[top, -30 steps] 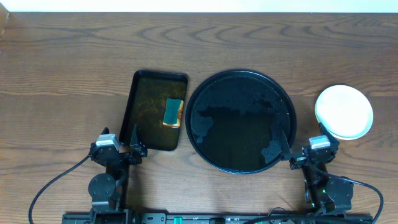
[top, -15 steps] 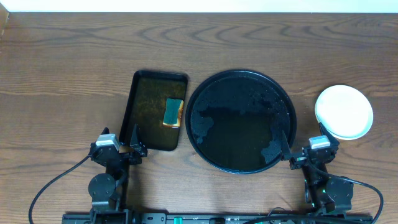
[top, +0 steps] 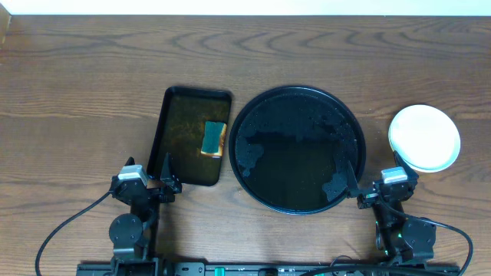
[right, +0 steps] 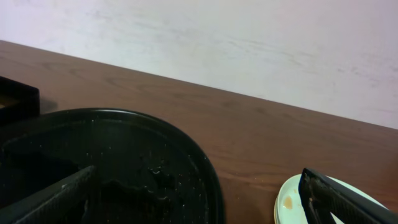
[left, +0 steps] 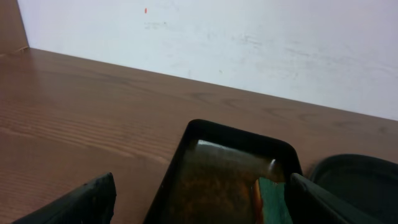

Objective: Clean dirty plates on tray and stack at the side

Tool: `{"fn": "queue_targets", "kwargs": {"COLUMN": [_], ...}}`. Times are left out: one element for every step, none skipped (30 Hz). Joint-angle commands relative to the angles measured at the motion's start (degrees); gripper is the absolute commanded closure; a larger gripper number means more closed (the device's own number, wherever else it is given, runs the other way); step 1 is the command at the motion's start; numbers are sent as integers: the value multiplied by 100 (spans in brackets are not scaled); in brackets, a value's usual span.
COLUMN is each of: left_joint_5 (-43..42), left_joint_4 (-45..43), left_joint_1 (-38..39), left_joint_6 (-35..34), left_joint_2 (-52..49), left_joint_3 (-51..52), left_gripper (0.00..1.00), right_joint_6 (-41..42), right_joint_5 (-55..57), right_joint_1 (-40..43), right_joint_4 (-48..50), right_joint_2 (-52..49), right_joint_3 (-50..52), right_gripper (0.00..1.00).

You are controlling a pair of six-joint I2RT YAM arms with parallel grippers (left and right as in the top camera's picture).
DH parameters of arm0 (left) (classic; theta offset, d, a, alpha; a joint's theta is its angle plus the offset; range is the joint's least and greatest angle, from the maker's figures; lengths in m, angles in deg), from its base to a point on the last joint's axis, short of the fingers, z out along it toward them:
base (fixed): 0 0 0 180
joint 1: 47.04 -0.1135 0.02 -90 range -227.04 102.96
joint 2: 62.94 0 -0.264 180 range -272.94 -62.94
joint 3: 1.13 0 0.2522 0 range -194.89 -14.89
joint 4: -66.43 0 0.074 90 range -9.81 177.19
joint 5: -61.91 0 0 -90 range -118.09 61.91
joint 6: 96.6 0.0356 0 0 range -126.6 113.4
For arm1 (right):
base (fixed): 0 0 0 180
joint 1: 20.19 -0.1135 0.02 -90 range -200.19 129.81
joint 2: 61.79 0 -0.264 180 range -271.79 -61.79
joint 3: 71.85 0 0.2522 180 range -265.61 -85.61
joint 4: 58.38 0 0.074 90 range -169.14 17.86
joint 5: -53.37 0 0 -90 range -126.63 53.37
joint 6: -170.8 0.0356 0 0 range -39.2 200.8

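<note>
Stack of small round pale plates (top: 424, 138) sits right of the bare glossy black round tray (top: 299, 180); left gripper (top: 147, 178) and right gripper (top: 374, 185) gape empty at lower frame, so I would simply park both clear.

You see a brown wood-grained tabletop (top: 77, 69). The large round glossy black tray (top: 295, 178) carries pale speckles. Right of it, the round plates (top: 424, 138) look near-white; left of it, a teal-and-orange sponge (top: 212, 138) in a brown-filmed black rectangular tray (top: 198, 92).
</note>
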Motion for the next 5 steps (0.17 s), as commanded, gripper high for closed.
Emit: {"fn": "queue_targets", "kwargs": {"left_joint_5": [-55,-55,-55,-55,-57], "left_joint_4": [260,260,260,260,260], "left_joint_1": [-28,-28,-28,-28,-28], "left_joint_6": [101,98,101,101,98], "left_joint_2": [37,37,37,37,37], "left_joint_3": [50,50,50,50,50], "left_gripper": [13,14,14,14,13], "right_joint_6": [39,39,39,39,39], "right_joint_5": [39,39,39,42,39], "right_joint_1": [-13,-13,-13,-13,-13], "right_joint_4": [-22,-24,-24,-24,-24], "right_joint_2": [33,33,33,33,33], "right_joint_3": [9,9,9,9,9], "right_gripper": [1,1,1,1,1]}}
